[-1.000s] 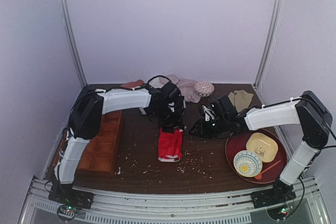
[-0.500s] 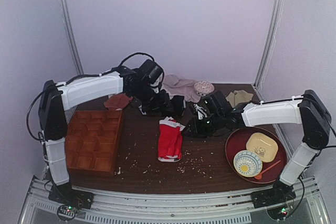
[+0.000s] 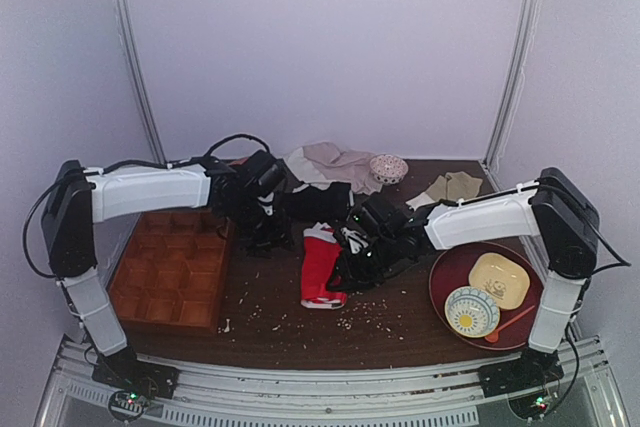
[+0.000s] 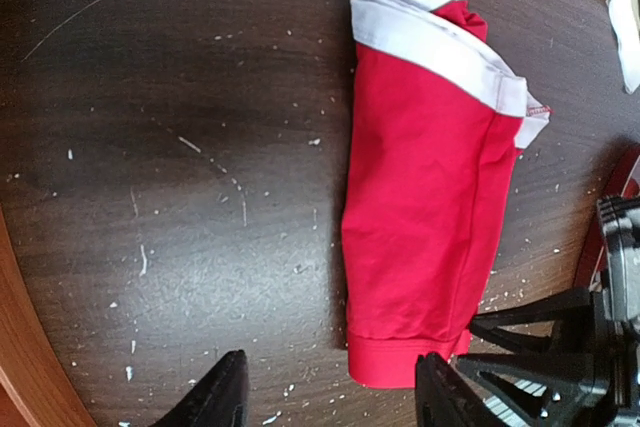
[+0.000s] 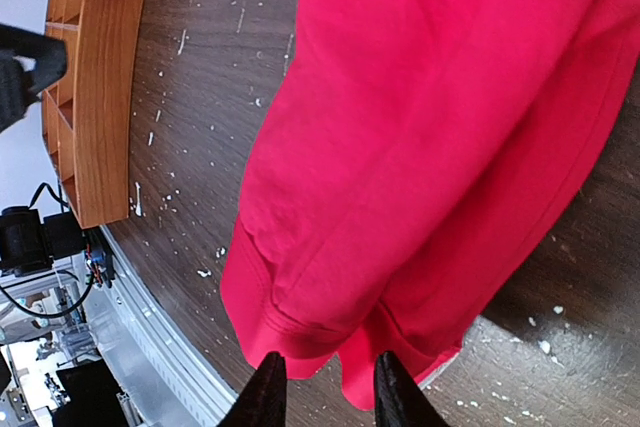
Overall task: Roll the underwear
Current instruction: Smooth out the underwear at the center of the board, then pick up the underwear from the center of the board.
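Bright red fabric boxer briefs with white waistband lie folded flat, hem just ahead of left gripper. Its jaws are wide, nothing held, likely lining up for roll. Right gripper narrow at hem; can't tell if pinching.

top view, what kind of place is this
Probably a robot lab cell: plain walls around a table, left arm and right arm on a metal rail, staged props like underwear and a wooden tray.
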`<state>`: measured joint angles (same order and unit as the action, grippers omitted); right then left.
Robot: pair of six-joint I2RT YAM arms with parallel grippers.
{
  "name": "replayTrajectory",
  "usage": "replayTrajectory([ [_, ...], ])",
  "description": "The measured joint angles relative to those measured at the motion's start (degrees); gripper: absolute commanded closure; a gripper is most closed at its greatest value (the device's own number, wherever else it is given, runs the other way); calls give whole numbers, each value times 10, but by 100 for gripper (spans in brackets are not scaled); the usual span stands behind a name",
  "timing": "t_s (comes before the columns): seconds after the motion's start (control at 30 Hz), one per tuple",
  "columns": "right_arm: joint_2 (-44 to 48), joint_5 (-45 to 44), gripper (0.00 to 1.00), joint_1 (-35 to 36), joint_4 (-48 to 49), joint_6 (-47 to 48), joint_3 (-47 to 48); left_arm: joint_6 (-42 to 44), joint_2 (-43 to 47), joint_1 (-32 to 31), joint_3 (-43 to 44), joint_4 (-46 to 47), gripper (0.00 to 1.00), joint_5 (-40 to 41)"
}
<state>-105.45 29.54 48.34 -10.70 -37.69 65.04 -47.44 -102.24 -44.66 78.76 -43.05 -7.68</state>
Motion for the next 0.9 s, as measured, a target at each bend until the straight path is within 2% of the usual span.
replayTrajectory([
  [0.27, -5, -3, 60, 7, -15, -15, 4, -15, 38, 0, -37, 25, 43, 0],
  [0.67, -30, 7, 57, 9, 13, -51, 9, -26, 42, 0, -59, 32, 43, 0],
  [0.8, -32, 13, 66, 9, 29, -63, 16, -28, 43, 0, -60, 36, 43, 0],
  [0.9, -40, 14, 81, 9, 33, -65, 21, -28, 43, 0, -60, 37, 43, 0],
])
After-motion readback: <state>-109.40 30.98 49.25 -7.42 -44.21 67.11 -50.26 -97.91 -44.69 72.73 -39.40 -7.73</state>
